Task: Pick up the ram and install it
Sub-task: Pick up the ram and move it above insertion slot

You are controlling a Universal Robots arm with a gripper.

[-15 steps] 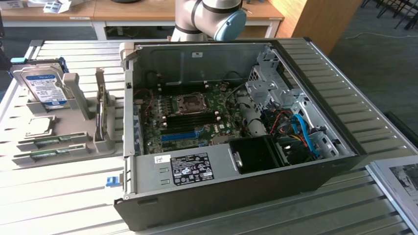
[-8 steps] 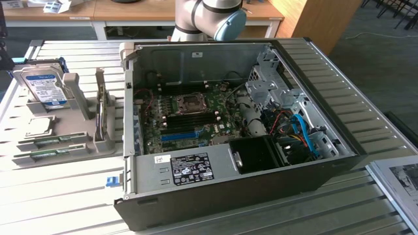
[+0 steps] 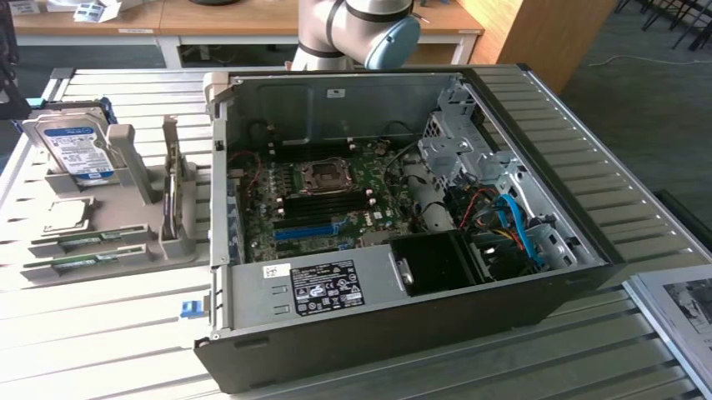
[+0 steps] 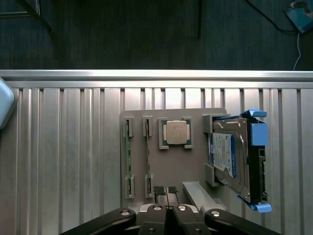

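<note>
Two ram sticks stand on edge in the grey holder [image 4: 195,166]: one ram stick [image 4: 128,156] at its outer side, a second ram stick [image 4: 148,159] beside it. In the exterior view the same ram sticks [image 3: 87,242] [image 3: 80,264] lie at the holder's near end, on that view's left. My gripper [image 4: 166,192] hovers above the holder's edge, close to the second stick. It is shut, its ribbed pads [image 4: 159,190] pressed together with nothing between them. The open computer case [image 3: 401,217] shows its motherboard [image 3: 317,200] with dark memory slots around the processor socket.
The holder also carries a processor chip [image 4: 176,132], a silver hard drive [image 4: 229,156] in a blue bracket and an upright card [image 3: 172,187]. The arm's elbow [image 3: 356,33] hangs behind the case. All of this rests on a slatted metal table [image 3: 100,333].
</note>
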